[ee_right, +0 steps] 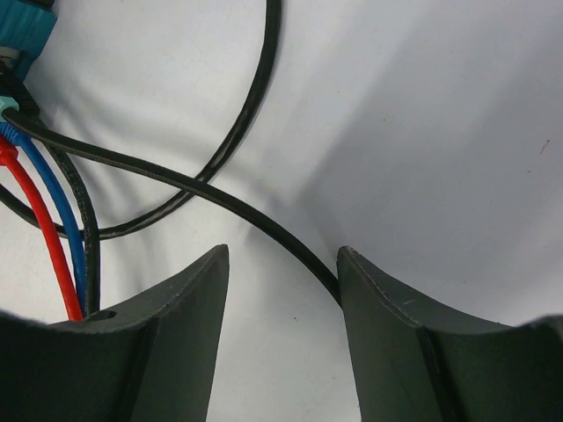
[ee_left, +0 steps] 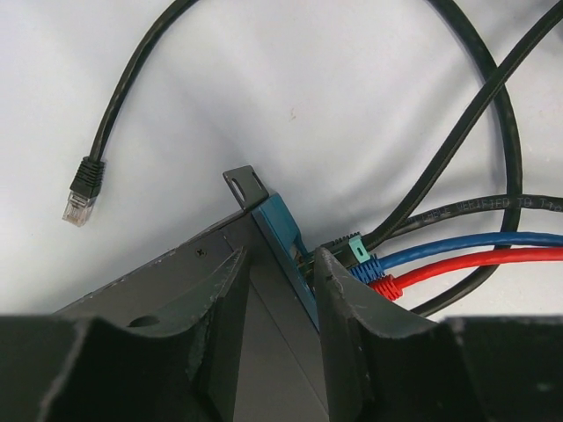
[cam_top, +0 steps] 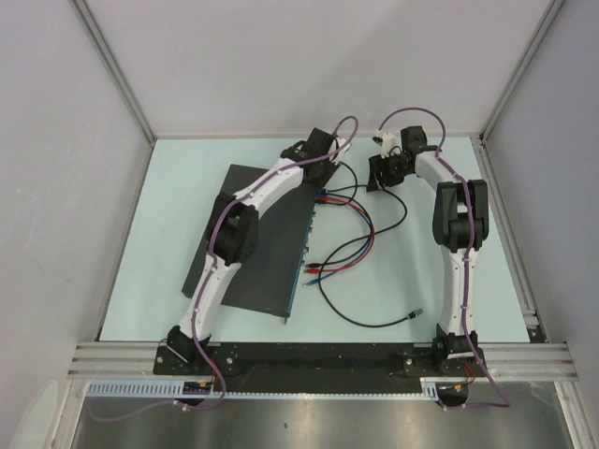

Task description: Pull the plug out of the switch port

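The switch [cam_top: 267, 243] lies flat, a black box whose blue-grey port face [ee_left: 286, 233] points right. At its far end four plugs sit together in ports: two black ones (one with a teal tab [ee_left: 352, 249]), a blue one [ee_left: 365, 268] and a red one [ee_left: 385, 287]. My left gripper [ee_left: 281, 255] stands open astride the switch's front edge, one finger over the top, the other finger [ee_left: 352, 325] just in front of these plugs. My right gripper [ee_right: 281, 251] is open low over the table, with a black cable [ee_right: 237, 211] running between its fingers against the right one.
A loose black cable ends in a clear plug [ee_left: 81, 195] on the table beyond the switch's mounting ear [ee_left: 244, 186]. More red and blue plugs [cam_top: 314, 268] sit nearer along the face. Another loose cable end [cam_top: 416, 316] lies front right. Grey walls enclose the table.
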`<state>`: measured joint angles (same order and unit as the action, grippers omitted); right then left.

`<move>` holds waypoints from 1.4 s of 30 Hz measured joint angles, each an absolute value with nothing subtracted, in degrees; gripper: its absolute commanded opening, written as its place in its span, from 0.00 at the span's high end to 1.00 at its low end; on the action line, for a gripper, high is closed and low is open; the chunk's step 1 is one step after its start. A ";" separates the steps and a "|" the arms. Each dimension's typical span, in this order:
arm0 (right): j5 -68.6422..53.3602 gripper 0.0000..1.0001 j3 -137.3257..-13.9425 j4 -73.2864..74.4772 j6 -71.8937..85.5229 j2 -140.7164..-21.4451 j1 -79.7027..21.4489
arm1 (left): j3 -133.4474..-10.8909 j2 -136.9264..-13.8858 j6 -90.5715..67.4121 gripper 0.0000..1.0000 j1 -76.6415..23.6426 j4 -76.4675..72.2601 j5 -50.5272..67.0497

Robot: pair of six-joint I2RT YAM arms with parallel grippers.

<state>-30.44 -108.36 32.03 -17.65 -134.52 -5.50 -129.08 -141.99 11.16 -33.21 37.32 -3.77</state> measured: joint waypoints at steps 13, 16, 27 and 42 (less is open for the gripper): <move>-30.96 0.40 -108.40 32.60 -17.63 -134.47 -5.48 | -127.90 -141.45 11.70 0.59 -33.54 36.47 -4.10; -30.96 0.40 -108.40 32.75 -17.63 -134.45 -5.48 | -127.35 -141.10 11.70 0.60 -33.54 36.21 -4.32; -31.31 0.39 -108.40 32.88 -17.61 -134.45 -5.48 | -126.41 -140.84 13.19 0.61 -33.76 35.62 -6.42; -31.48 0.39 -108.44 33.19 -17.58 -134.45 -5.48 | -123.17 -139.39 14.11 0.61 -34.39 33.50 -8.23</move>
<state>-31.48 -108.44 33.19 -17.58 -134.45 -5.48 -123.17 -139.39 14.11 -34.39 33.50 -8.23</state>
